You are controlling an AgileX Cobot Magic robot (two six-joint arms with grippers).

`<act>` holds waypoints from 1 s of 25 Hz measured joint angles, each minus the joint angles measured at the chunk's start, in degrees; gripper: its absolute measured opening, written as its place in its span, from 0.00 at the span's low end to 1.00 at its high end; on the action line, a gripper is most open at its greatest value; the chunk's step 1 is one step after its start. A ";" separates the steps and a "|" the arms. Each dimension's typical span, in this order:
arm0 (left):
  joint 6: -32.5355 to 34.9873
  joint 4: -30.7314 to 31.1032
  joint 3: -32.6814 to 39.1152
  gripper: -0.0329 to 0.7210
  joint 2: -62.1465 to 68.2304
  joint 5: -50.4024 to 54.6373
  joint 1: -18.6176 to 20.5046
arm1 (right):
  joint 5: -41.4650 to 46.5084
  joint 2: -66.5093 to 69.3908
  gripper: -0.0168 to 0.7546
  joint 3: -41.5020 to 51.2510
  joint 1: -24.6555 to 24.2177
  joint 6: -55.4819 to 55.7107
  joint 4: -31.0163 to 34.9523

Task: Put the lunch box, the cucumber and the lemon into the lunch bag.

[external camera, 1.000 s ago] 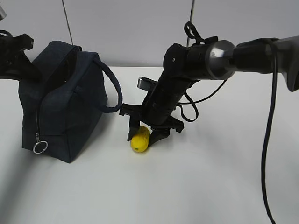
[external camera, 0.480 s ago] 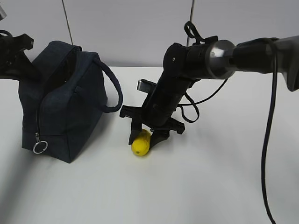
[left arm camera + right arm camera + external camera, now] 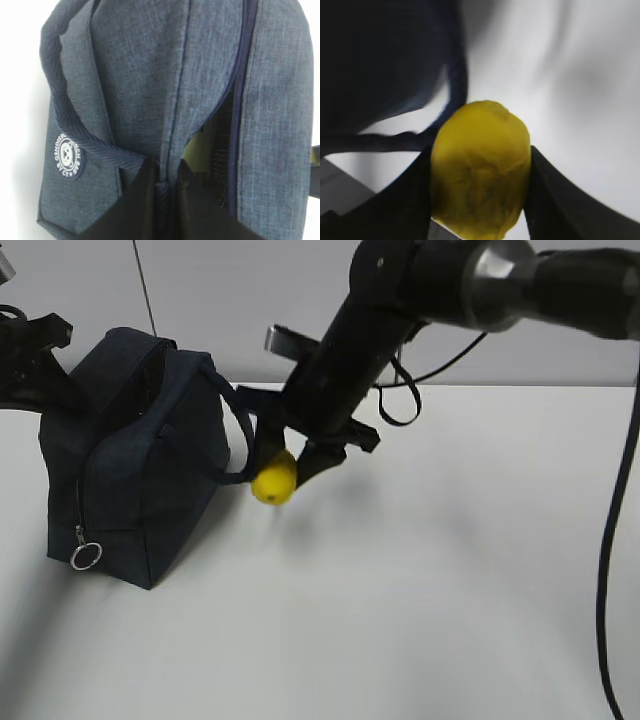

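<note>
The navy lunch bag [image 3: 140, 480] stands at the left of the white table with its top zipper open. My left gripper [image 3: 167, 187] is shut on the fabric edge of the bag [image 3: 140, 75] beside that opening. A pale green sliver inside the gap looks like the lunch box [image 3: 196, 150] lid. The yellow lemon [image 3: 273, 483] hangs above the table, pinched between the jaws of my right gripper [image 3: 285, 465], just right of the bag's near handle [image 3: 240, 430]. In the right wrist view the lemon [image 3: 480, 170] fills the space between the fingers of that gripper [image 3: 480, 195]. The cucumber is hidden.
The silver ring pull [image 3: 86, 556] hangs low on the bag's front corner. A white emblem [image 3: 66, 156] marks one side of the bag. The right arm's black cable [image 3: 610, 540] hangs down along the right edge. White table [image 3: 400, 620] spreads in front and to the right.
The right gripper has closed on the lemon and lifted it off the table, up and left toward the bag's handle. The left gripper and the bag have not moved.
</note>
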 joint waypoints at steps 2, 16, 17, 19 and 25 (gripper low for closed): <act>0.42 -0.40 0.00 0.07 0.00 0.00 0.00 | 1.32 -0.88 0.50 -3.38 0.00 -0.95 2.01; 2.98 -5.90 0.00 0.07 0.00 0.62 0.00 | -10.21 0.23 0.50 -14.93 0.00 -6.45 18.67; 3.09 -6.03 0.00 0.07 0.00 0.90 0.00 | -10.90 0.97 0.50 -14.93 0.00 -6.60 18.93; 3.11 -6.17 0.00 0.07 0.00 1.54 0.00 | -11.93 2.40 0.50 -14.93 0.00 -6.74 19.49; 3.21 -6.30 0.00 0.07 0.00 1.75 0.00 | -13.74 5.52 0.50 -14.93 0.31 -6.91 21.13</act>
